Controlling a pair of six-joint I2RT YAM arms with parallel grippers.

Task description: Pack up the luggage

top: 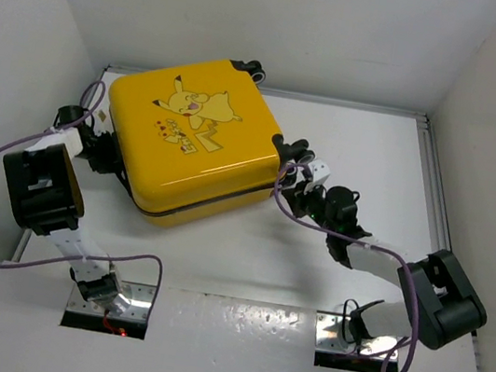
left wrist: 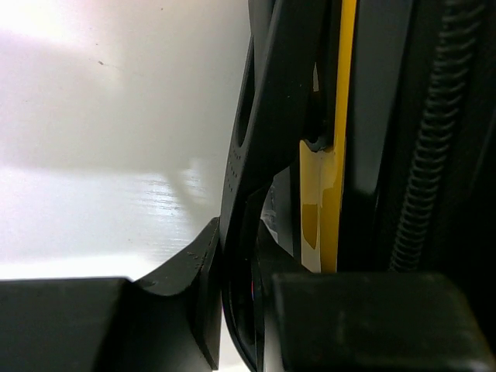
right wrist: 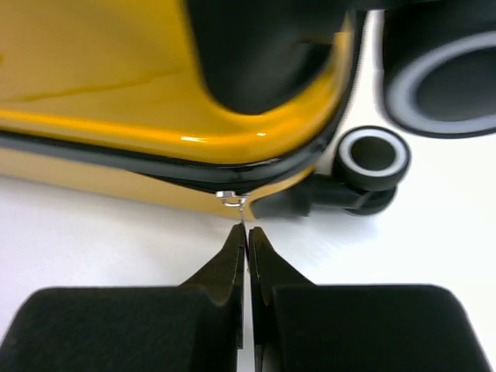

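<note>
Yellow luggage [top: 193, 144] lies closed just ahead of my right claw [right wrist: 246, 236], which pinches its zipper pull [right wrist: 232, 199]; left claw [left wrist: 244, 310] grip I cannot tell

Glossy yellow plastic luggage [top: 233, 160]; thin zipper pull [right wrist: 232, 200], seemingly shiny metal.

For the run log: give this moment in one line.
luggage: closed | right fingers: shut on zipper pull | left fingers: at luggage's left edge, grip unclear
</note>
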